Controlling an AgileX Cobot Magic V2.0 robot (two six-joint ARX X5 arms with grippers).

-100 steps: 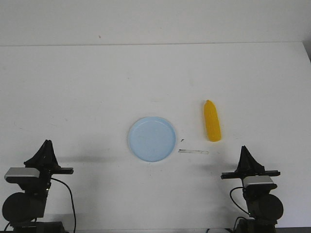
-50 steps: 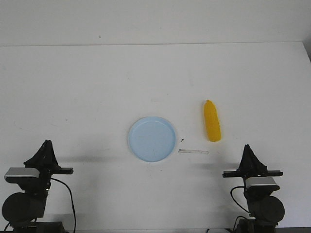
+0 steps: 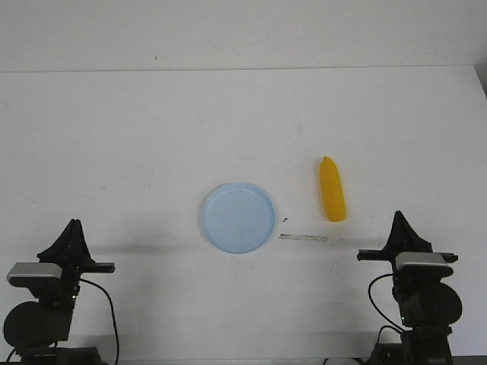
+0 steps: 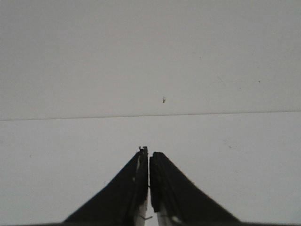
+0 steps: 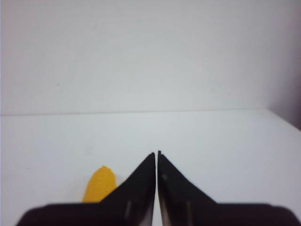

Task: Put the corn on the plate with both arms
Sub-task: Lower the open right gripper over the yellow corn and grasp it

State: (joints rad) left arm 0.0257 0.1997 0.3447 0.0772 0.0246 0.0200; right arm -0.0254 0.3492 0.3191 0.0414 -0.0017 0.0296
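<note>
The yellow-orange corn (image 3: 331, 190) lies on the white table, right of the pale blue plate (image 3: 238, 217), its tapered end pointing away from me. The plate has nothing on it. My left gripper (image 3: 72, 226) is shut and empty at the near left, far from both. My right gripper (image 3: 398, 218) is shut and empty at the near right, a little nearer than the corn and to its right. In the right wrist view the corn's tip (image 5: 100, 182) shows beside the shut fingers (image 5: 156, 153). The left wrist view shows only shut fingers (image 4: 149, 151) over bare table.
A thin pale strip (image 3: 303, 238) lies on the table between the plate and the corn's near end, with a small dark speck (image 3: 284, 220) beside it. The table's far edge (image 3: 243, 70) meets a white wall.
My right arm has risen and shifted slightly to the right. The left arm, corn and plate have not moved.
</note>
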